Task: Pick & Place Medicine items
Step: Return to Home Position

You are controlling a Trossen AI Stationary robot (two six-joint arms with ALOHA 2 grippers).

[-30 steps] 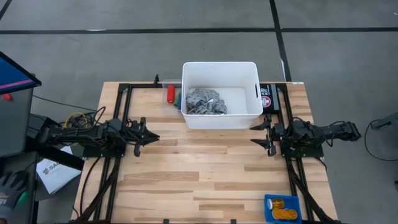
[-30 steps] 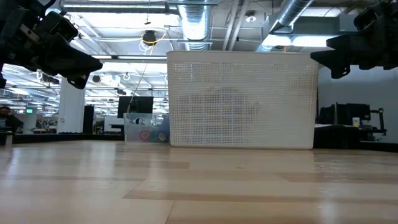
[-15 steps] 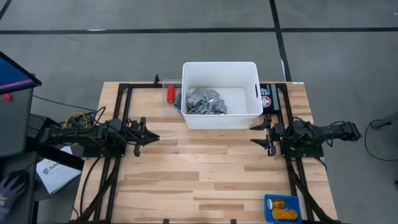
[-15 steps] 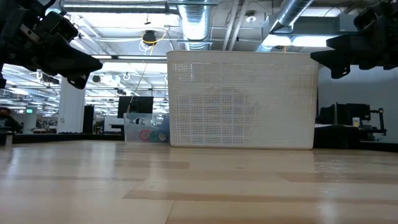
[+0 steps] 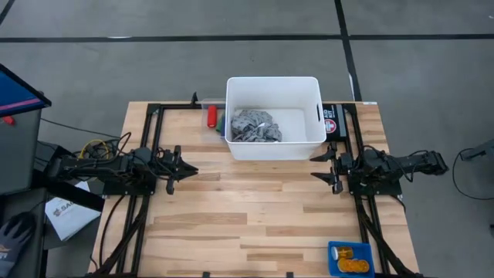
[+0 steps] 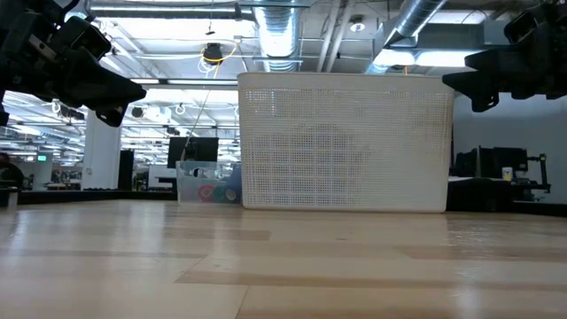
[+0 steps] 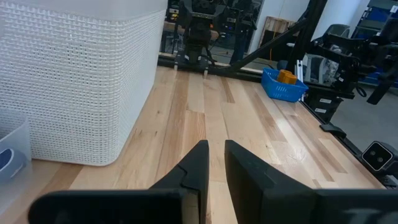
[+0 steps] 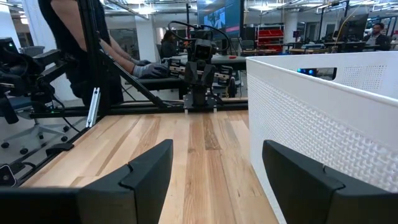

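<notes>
The worktop (image 5: 255, 208) is seen from straight overhead in the high view. The low view is taken level at worktop height, the white bin (image 6: 345, 142) close at twelve o'clock. The left wrist view is aimed at the right arm (image 7: 198, 28), the right wrist view at the left arm (image 8: 200, 62). The bin is shared by all four, the pill bottles (image 5: 351, 264) by the high and left wrist views.

A pale plank counter (image 5: 255, 224) lies under both the left jaws and the right jaws. Around it spreads a grey floor (image 5: 116, 62) crossed by dark lines. Well behind the left jaws, off the counter's edge, stands a dark cabinet (image 5: 15, 147). High above the jaws run silver ducts (image 6: 279, 35) and a strip light (image 6: 159, 11). Far beyond the jaws stand a white pillar (image 6: 100, 159) and a dark monitor (image 6: 190, 149).
</notes>
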